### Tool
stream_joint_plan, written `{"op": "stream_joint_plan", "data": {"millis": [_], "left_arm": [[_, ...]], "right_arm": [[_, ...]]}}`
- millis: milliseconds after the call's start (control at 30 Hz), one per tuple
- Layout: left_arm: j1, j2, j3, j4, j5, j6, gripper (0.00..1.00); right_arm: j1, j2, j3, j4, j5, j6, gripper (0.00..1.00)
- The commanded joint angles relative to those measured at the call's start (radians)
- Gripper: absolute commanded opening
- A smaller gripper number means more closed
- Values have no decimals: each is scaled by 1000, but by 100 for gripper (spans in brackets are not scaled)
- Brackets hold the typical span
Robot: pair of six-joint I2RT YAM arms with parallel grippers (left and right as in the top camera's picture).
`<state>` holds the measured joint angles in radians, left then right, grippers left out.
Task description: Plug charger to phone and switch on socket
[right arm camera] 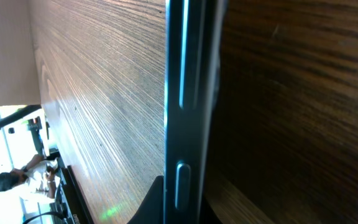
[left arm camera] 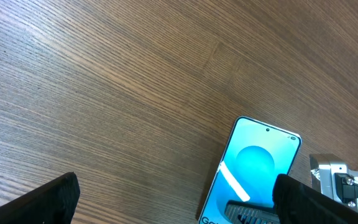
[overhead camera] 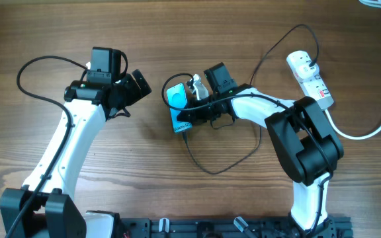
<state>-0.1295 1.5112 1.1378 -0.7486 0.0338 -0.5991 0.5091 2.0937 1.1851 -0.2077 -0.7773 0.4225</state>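
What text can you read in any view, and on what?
"G": start of dark print on the phone, cut off by the frame edge.
Overhead view, print on the phone: roughly "Galaxy S", the rest too small to read.
Marks on the socket: too small to read.
Right wrist view: none.

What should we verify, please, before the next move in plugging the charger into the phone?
1. teal-screened rectangular smartphone lying flat on the wooden table: not ok.
2. right gripper shut at the smartphone's lower end: ok.
3. thin black charger cable tip seated in the smartphone: cannot tell.
4. left gripper open, apart from the smartphone: ok.
5. long white plastic power strip red switches on: cannot tell.
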Motion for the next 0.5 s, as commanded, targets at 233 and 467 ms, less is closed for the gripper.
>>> {"op": "stream_joint_plan", "data": {"millis": [233,467], "left_arm": [[5,4,6,0,-17,16,100],[5,4,6,0,-17,16,100]], "right_arm": [[4,59,-16,-13,127,-28,4],[4,59,-16,-13,134,-26,4]]}}
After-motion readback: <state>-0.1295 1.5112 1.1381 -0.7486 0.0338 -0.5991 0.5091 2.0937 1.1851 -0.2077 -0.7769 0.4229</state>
